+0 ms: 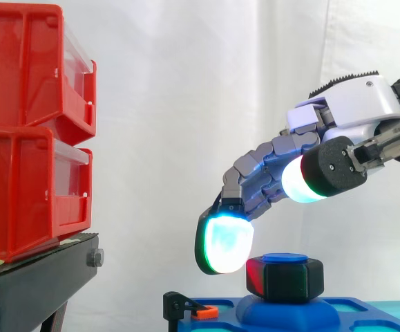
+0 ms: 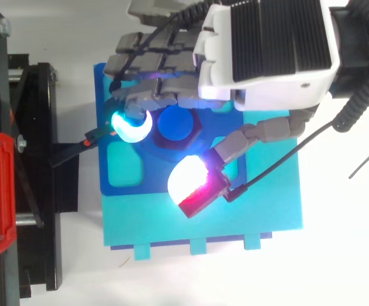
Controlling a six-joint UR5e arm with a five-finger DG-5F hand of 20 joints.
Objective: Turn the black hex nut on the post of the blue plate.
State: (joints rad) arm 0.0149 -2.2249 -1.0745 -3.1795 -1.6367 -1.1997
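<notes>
The black hex nut (image 1: 286,278) sits on the blue-capped post (image 2: 176,122) at the middle of the blue plate (image 2: 123,166). My hand (image 1: 351,104) hovers over it from the right, open, with its fingers stretched forward and down. A cyan-glowing fingertip (image 1: 225,242) hangs just left of the nut at about the height of its top; I cannot tell whether it touches. The thumb pad (image 2: 187,178), glowing white and red, is on the nut's other side and, in the side view, well above it. Nothing is held.
Stacked red bins (image 1: 27,124) rest on a black stand (image 1: 34,283) to the left of the plate. A small black clip with an orange tip (image 1: 186,308) sits at the plate's left edge. The plate lies on a cyan base (image 2: 235,217).
</notes>
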